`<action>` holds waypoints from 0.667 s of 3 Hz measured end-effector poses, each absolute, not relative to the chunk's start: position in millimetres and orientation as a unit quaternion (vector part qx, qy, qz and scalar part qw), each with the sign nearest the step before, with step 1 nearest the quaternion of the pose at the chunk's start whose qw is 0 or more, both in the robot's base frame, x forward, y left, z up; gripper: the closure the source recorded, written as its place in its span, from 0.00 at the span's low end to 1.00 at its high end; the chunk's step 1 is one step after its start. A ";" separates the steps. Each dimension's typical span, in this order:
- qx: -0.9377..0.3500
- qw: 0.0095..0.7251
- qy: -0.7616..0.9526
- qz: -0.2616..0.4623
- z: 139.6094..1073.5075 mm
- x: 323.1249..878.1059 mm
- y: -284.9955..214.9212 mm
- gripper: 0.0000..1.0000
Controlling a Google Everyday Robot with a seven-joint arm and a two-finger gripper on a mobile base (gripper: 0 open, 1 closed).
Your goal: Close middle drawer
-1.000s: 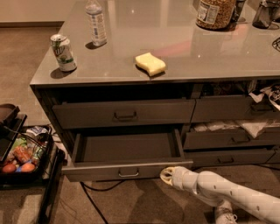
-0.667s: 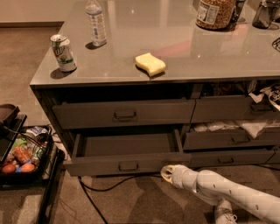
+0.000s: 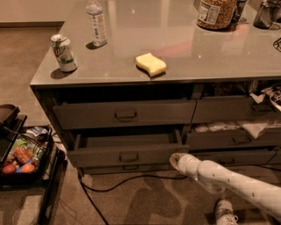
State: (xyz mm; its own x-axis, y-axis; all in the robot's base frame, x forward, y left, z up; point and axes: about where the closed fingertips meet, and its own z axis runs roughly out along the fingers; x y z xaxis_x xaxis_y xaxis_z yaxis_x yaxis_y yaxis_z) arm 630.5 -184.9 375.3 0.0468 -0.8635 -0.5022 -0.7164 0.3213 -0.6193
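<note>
The gripper (image 3: 177,159) is sitting low at the front of the cabinet, at the end of the pale, speckled arm (image 3: 228,180) that is reaching in from the lower right. Its yellowish tip is lying against or just beside the lower right corner of the middle drawer (image 3: 101,154); whether it is actually touching the front cannot be told, but it is clenched. It is grasping nothing that can be seen.

The middle drawer is standing partly pulled out in the left column, its front jutting forward of the drawers above and below, its dark inner floor and paler side rims showing. Its small metal handle (image 3: 128,157) is sitting at the centre of the front, to the left of the gripper and well apart from it.

There are three drawers in the left column: the top drawer (image 3: 88,115), the middle one, and the bottom drawer (image 3: 105,168), which is peeking out just under the middle front. Three more drawer fronts are standing in the right column (image 3: 228,109), with pale crumpled stuff poking out of them.

On the grey countertop (image 3: 219,52) are standing one can (image 3: 63,52) near the left edge, one water bottle (image 3: 97,22) behind it, one yellow sponge (image 3: 151,64) near the front edge, and one jar (image 3: 215,13) at the back right. One dark cable (image 3: 123,182) is trailing over the carpet below the drawers, and one black cart (image 3: 22,158) holding groceries is standing at the left
</note>
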 end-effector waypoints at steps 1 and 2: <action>-0.568 0.430 0.692 -0.115 379.5 658.4 -205.7 1.00; -0.563 0.429 0.695 -0.128 381.2 680.4 -213.3 1.00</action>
State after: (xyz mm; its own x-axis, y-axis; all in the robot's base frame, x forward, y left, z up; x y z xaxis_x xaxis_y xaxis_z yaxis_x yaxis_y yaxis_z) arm 680.4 -213.3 381.2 0.0026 -0.8919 -0.4522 -0.6730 0.3329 -0.6605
